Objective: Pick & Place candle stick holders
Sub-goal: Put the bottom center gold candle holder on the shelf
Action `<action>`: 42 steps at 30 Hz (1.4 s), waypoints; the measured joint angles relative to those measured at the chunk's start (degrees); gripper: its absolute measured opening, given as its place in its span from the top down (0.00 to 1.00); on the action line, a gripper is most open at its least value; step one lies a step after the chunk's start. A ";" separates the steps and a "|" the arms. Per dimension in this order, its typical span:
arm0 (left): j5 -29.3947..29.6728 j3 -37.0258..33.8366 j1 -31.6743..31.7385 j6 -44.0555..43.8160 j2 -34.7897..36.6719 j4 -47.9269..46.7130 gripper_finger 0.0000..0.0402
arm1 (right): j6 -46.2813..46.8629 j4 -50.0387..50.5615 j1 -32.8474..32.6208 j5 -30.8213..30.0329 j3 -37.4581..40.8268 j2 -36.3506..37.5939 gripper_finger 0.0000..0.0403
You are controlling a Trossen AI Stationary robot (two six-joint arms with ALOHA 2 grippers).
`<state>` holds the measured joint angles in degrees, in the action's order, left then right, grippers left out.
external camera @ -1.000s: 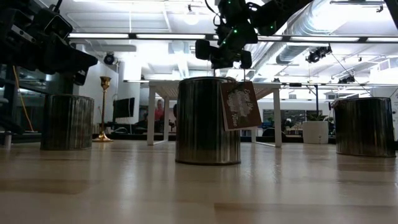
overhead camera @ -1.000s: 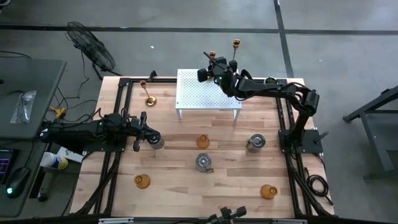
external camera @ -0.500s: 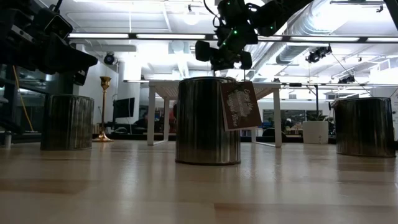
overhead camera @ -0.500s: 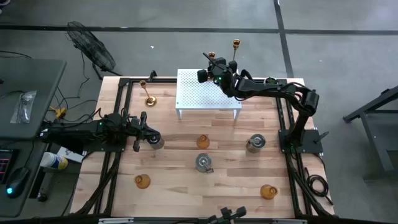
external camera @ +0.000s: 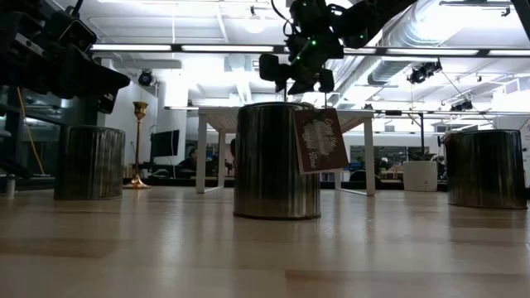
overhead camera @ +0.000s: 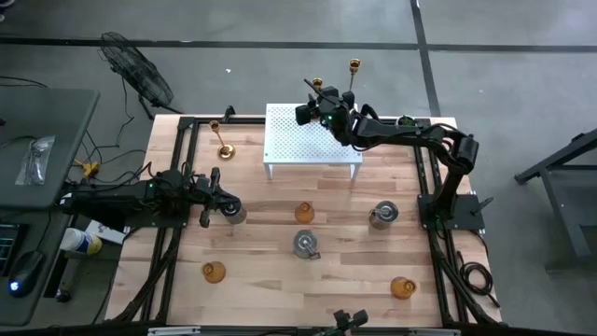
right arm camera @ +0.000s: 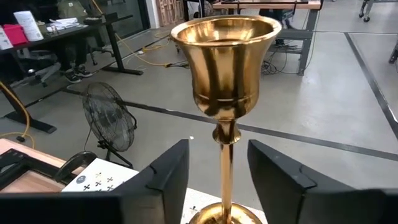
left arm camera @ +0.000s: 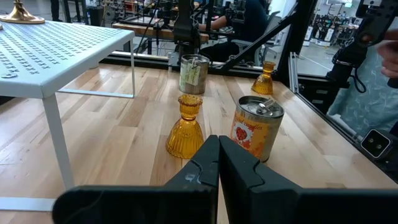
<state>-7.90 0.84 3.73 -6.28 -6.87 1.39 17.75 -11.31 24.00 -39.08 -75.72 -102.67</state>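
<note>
Above the far edge of the white stand (overhead camera: pixel 312 135), the right hand (right arm camera: pixel 217 163) now spreads its fingers (right arm camera: pixel 163 177) clear of the gold stick (right arm camera: pixel 225 93) it was clasping a second ago.

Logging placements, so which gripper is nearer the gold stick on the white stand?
Right. The right gripper straddles the gold stick on the white stand, fingers apart. The left gripper is shut, far off by a silver holder.

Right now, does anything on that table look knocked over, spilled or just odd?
Nothing stands out. The gold sticks, silver jars and amber glass holders that show clearly stand upright on the wooden table. Nothing is spilled.
</note>
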 joint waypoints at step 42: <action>0.00 0.00 0.01 0.00 0.00 0.00 1.00 | -1.58 0.53 0.51 1.70 0.00 0.31 0.56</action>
<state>-7.90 0.84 3.74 -6.28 -6.87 1.39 16.16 -10.78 24.51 -37.38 -75.72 -102.37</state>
